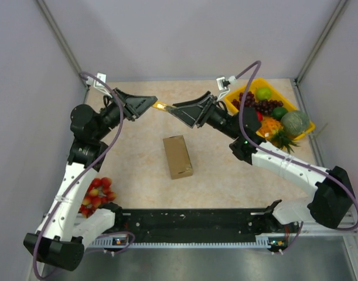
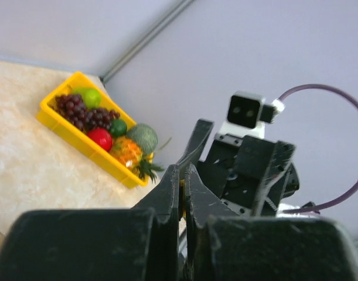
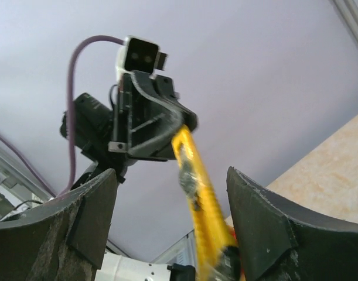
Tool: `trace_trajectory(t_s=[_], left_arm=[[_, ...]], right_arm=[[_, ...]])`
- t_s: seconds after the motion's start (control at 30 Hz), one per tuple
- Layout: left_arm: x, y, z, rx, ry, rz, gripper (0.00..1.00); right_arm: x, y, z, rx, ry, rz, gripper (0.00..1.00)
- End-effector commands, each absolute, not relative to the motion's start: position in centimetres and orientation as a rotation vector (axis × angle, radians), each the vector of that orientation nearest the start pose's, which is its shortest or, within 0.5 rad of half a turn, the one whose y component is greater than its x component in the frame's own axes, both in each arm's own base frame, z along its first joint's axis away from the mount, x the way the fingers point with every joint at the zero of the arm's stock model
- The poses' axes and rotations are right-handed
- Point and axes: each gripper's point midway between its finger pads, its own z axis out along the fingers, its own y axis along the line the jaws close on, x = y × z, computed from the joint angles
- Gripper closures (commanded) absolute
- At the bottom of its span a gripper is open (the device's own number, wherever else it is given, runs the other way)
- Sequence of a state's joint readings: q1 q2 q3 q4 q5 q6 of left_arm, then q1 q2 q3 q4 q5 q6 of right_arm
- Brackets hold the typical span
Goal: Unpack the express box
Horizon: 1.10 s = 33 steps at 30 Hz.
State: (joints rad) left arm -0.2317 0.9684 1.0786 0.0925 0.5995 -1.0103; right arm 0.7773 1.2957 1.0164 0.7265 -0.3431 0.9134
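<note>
The express box, a small brown carton, lies shut on the table between the arms. My left gripper is raised over the far table and shut on one end of a yellow utility knife. In the left wrist view its jaws pinch a thin yellow sliver of the knife. My right gripper faces it, wide open. In the right wrist view the knife hangs between my right fingers, and neither visibly touches it.
A yellow fruit tray with grapes, limes, a melon and a pineapple stands at the far right, and also shows in the left wrist view. A pile of red fruit lies by the left arm's base. Grey walls enclose the table.
</note>
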Motion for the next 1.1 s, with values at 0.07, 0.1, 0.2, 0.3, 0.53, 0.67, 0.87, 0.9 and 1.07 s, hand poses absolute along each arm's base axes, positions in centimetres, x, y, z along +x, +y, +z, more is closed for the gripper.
trace_trajectory(t_s=[0.07, 0.1, 0.2, 0.3, 0.53, 0.67, 0.87, 0.9, 1.07], left_arm=[[25.3, -17.0, 49.1, -0.065, 1.239, -1.355, 1.0], [24.9, -16.9, 49.5, -0.055, 1.213, -1.354, 1.0], [24.8, -16.8, 48.9, -0.058, 1.205, -1.354, 1.0], [24.6, -16.6, 48.5, -0.066, 1.175, -1.353, 1.0], [24.2, -17.1, 49.0, -0.025, 1.083, -1.343, 1.0], [24.1, -17.2, 49.0, -0.021, 1.06, -1.313, 1.0], [24.1, -17.0, 49.1, -0.02, 1.044, -1.268, 1.0], [24.1, -17.1, 49.1, -0.018, 1.042, -1.27, 1.0], [24.3, -17.2, 48.5, -0.036, 1.049, -1.264, 1.0]], right_arm=[[22.5, 35.9, 47.5, -0.271, 1.157, 1.767, 0.2], [22.5, 36.0, 47.7, -0.272, 1.155, 1.772, 0.2], [22.5, 36.1, 48.0, -0.268, 1.143, 1.786, 0.18], [22.4, 36.0, 48.6, -0.268, 1.123, 1.8, 0.21], [21.9, 37.1, 49.3, -0.283, 1.135, 1.888, 0.34], [21.7, 37.9, 49.1, -0.291, 1.177, 1.908, 0.38], [21.8, 38.4, 48.5, -0.284, 1.204, 1.918, 0.42], [21.9, 38.5, 48.6, -0.284, 1.206, 1.919, 0.43], [22.1, 38.6, 48.8, -0.276, 1.206, 1.915, 0.58]])
